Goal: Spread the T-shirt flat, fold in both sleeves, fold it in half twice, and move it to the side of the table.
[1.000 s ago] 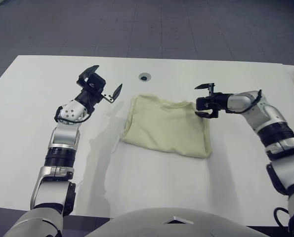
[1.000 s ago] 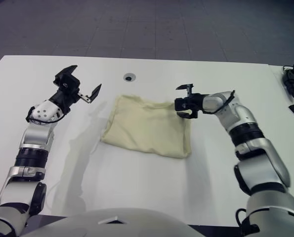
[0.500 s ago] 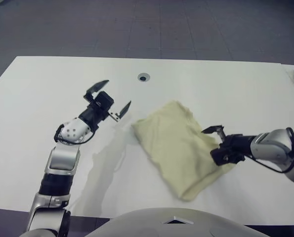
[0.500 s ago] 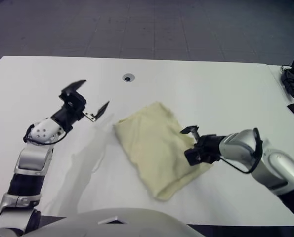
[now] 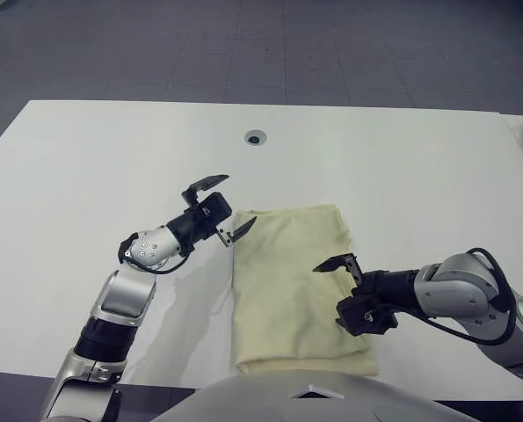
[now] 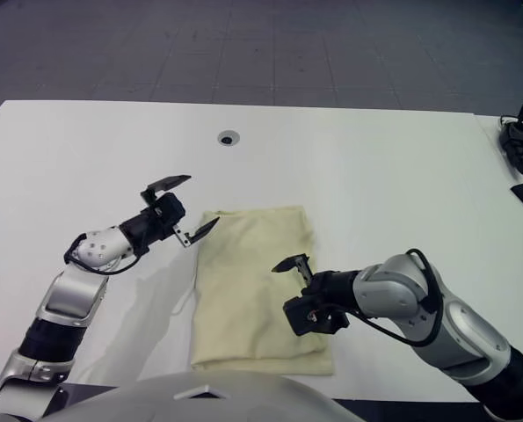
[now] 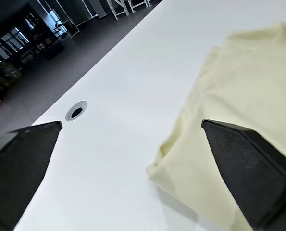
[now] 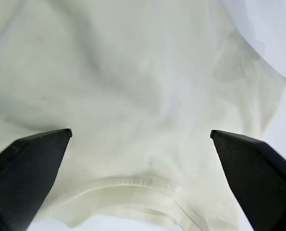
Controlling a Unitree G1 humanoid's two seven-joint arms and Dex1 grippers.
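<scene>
The pale yellow T-shirt (image 5: 283, 290) lies folded into a long rectangle on the white table (image 5: 85, 158), reaching to the near edge. My left gripper (image 5: 230, 200) hovers open just beside the shirt's far left corner, with nothing in it. In the left wrist view that corner of the T-shirt (image 7: 239, 96) lies between the fingers (image 7: 251, 168). My right gripper (image 5: 338, 294) is open above the shirt's right half, near its right edge. In the right wrist view the T-shirt (image 8: 143, 86) spreads between the wide-apart fingers (image 8: 27, 168), with a hem seam on the side nearest the camera.
A small round cable hole (image 5: 257, 137) sits in the table beyond the shirt. Black cables (image 6: 518, 132) lie at the far right edge. Bare white table stretches to the left and the far right of the shirt.
The right gripper dragged the shirt toward the near edge, turning it lengthwise, and has let go of it. The left gripper moved right and nearer, up to the shirt's far left corner.
</scene>
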